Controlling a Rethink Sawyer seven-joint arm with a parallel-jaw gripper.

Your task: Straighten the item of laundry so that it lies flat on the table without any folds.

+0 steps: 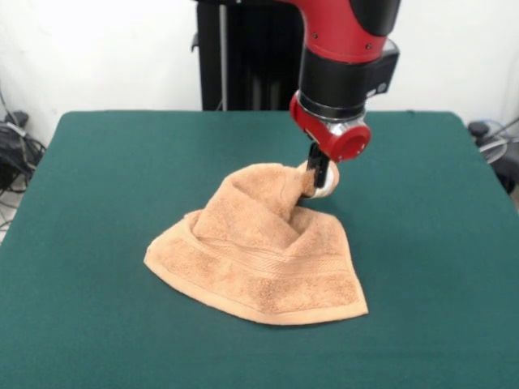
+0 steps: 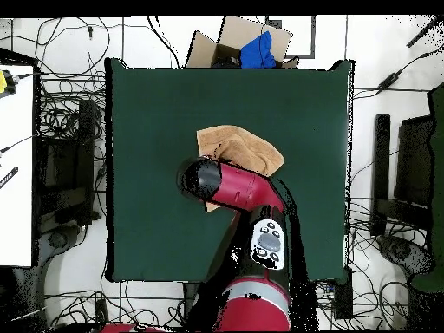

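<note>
The hand (image 1: pixel 318 180) seems clamped on a raised corner of the towel (image 1: pixel 259 259), mid-frame on the tabletop (image 1: pixel 97 243). The towel stays tented and folded; flattening remains.

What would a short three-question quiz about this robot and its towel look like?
1. True or false: the towel lies completely flat on the table.
2. The claw is: A) hovering clear of the towel, B) pinching a raised part of the towel, C) resting on bare table.
3. Fill in: the table cover is dark ____.

Key: 1 false, part of it is pulled up into a peak. 2 B. 3 green.
</note>
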